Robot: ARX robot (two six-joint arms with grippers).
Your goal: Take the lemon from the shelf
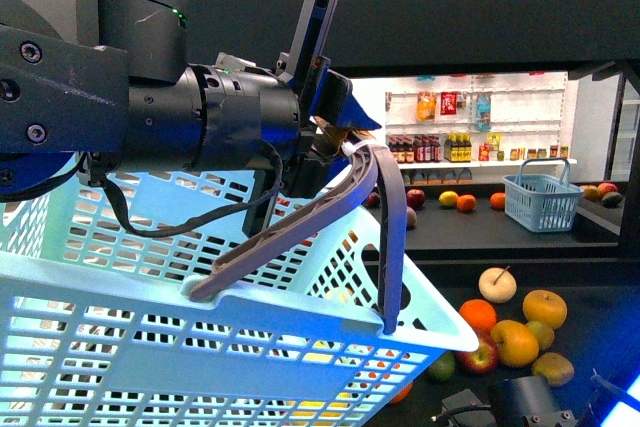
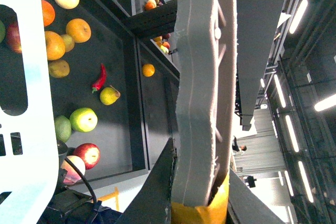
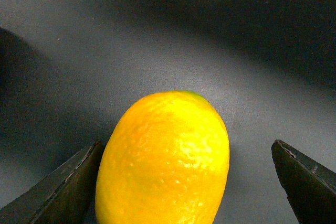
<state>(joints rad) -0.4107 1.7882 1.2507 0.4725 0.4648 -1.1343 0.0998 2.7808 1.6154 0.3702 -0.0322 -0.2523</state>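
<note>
In the right wrist view the lemon [image 3: 163, 161], bright yellow and oval, lies on the shelf's dark flat tier [image 3: 157, 30]. My right gripper [image 3: 186, 145] is open around it, one black finger [image 3: 63, 187] close beside the fruit and the other [image 3: 304, 182] well clear of it. My left gripper [image 1: 345, 142] is shut on the grey basket handle [image 1: 330, 202], holding the pale blue basket [image 1: 150, 297] up in front of the black shelf [image 1: 480, 12]. The left wrist view shows the handle [image 2: 202, 77] clamped between the fingers of that gripper [image 2: 202, 182].
Loose fruit covers the lower tier: oranges [image 1: 478, 314], a cream apple [image 1: 497, 284], green apples [image 2: 84, 119], a red chili [image 2: 99, 78]. A small blue basket [image 1: 542, 202] stands on the tier behind. White wall shelves of bottles [image 1: 440, 147] are far back.
</note>
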